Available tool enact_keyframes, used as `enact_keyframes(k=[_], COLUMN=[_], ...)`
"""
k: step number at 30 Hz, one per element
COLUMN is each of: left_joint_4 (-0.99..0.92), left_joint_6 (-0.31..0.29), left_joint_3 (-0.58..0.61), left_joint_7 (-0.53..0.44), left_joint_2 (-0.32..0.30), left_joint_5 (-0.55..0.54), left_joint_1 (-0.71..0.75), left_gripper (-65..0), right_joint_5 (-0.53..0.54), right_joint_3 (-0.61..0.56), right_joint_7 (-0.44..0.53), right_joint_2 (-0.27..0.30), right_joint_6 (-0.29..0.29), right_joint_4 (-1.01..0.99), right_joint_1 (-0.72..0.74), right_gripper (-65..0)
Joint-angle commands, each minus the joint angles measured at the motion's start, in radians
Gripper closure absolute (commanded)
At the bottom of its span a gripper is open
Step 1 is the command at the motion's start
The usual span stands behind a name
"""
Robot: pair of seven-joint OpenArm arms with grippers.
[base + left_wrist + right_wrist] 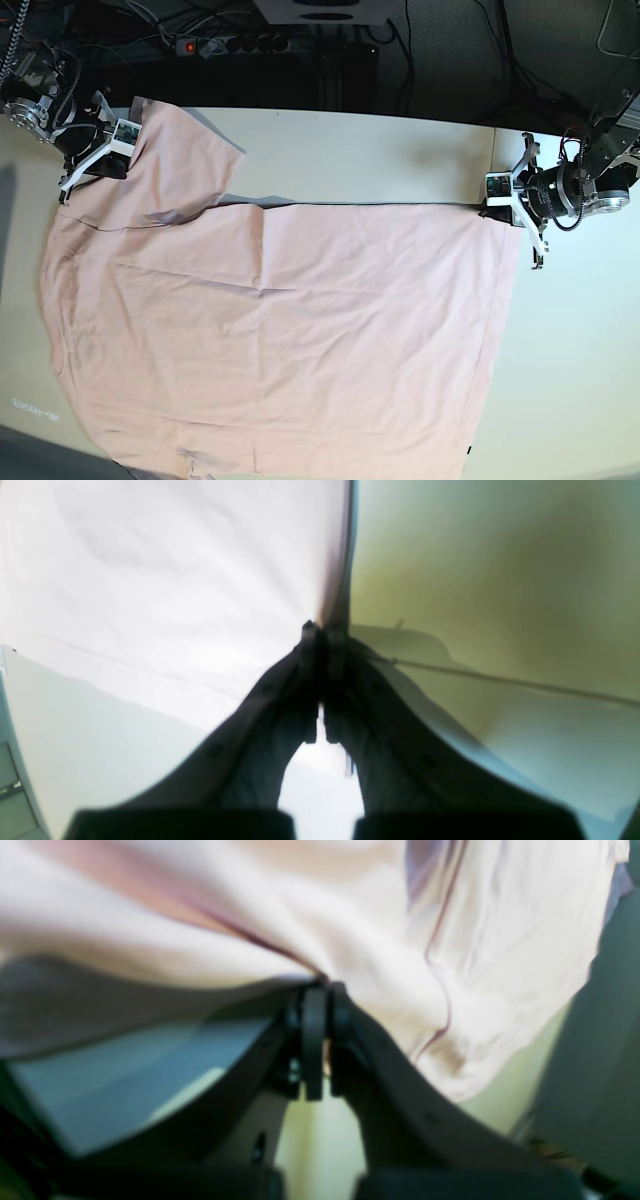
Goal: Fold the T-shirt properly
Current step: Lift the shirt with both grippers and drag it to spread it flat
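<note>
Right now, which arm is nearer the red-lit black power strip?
Right. The right fingers sit just front-left of the black power strip; the left fingers are far across the pale table.

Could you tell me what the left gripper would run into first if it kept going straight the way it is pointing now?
The left gripper is shut on a corner of the T-shirt, pointing along its raised back edge. Going on, it would probably meet only more of that cloth, though depth is hard to judge.
</note>
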Motion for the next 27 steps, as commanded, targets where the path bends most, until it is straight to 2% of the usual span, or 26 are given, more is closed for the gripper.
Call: enact_keyframes(k=[1,8,13,18,22,27], left_joint_4=[0.023,0.147,0.162,0.162,0.162,0.181], left_joint_6=[-0.05,-0.05,-0.05,-0.05,-0.058,-0.057], left_joint_3=[-0.002,-0.002,-0.053,-0.147,-0.168,-0.218], left_joint_7=[0.037,0.162,0.163,0.163,0.164,0.166], left_joint_2=[-0.023,-0.034,-0.034,-0.045,-0.045,-0.044], left_joint_5=[-0.01,-0.037,-0.037,-0.071,-0.082,-0.111], left_joint_1=[-0.005,-0.006,-0.009,-0.008,-0.009,-0.009], left_gripper=[0.0,0.0,0.0,0.0,0.0,0.0], right_joint_5=[0.041,0.089,0.117,0.225,0.283,0.286], right_joint_3=[0.01,0.199,0.316,0.449,0.505,0.522], right_joint_7=[-0.012,-0.012,-0.02,-0.02,-0.02,-0.02], right_joint_2=[0.003,0.009,0.02,0.023,0.073,0.129], right_joint_6=[0.13,0.173,0.211,0.264,0.267,0.27], right_joint_4=[0.005,0.082,0.107,0.108,0.109,0.11], right_joint_1=[-0.046,-0.157,-0.175,-0.172,-0.172,-0.153], right_gripper=[0.0,0.0,0.0,0.0,0.0,0.0])
